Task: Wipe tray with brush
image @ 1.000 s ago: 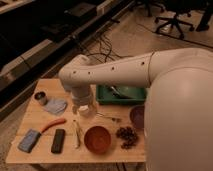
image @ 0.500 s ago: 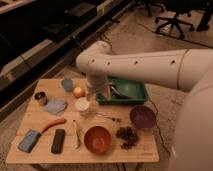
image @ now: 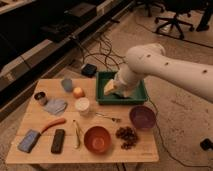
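Over the tray [image: 117,101], back-right of the table [image: 30,117]: gripper [image: 112,88] is well above it, left half, arm [image: 165,62] coming in from the right & covering most of the tray floor. Jaws wide, I see nothing in them. Brush [image: 107,117] is on the table, not in the tray: lying flat just in front of it, betw white cup [image: 82,105] & purple bowl [image: 142,116], apart from the gripper. Brown bowl [image: 97,139] near front edge, dark clump [image: 127,135] beside it on the right. Left side: orange tool [image: 52,124], black bar [image: 58,141], blue pad [image: 29,141], grey cloth [image: 55,106]
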### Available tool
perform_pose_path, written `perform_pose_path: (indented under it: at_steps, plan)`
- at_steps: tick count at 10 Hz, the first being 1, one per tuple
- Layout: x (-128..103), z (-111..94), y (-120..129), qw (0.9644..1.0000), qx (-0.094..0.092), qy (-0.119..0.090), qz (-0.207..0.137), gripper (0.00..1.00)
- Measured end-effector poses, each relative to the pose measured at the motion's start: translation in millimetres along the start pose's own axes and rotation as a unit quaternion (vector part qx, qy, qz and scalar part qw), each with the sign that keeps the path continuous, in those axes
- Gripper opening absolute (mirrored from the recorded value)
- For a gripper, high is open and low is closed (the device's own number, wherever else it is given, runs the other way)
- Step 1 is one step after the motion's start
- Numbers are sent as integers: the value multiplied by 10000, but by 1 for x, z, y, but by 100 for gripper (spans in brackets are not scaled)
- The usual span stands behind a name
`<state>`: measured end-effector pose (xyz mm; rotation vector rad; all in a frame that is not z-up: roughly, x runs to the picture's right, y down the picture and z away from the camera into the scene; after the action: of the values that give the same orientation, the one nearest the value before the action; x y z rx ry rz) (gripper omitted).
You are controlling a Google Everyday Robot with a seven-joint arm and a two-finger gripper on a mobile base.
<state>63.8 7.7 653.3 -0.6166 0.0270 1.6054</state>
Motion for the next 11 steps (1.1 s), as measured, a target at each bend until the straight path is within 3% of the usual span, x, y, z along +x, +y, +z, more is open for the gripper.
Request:
perform_pose_path:
  at_steps: [1,3,5,9,10,11]
  plan:
    - [-1,-10,-10,9995,-209,-218,12,65]
    - [-2,-16,-15,9989,-322,-353,17,65]
    - [-3,-16,-14,9989,-322,-347,6,65]
    - [-29,-19,-42,9998,90,-144,83,65]
    - [-36,-23,-58,9999,70,-111,89,65]
    - [-41,-30,-78,9999,-97,-63,72,65]
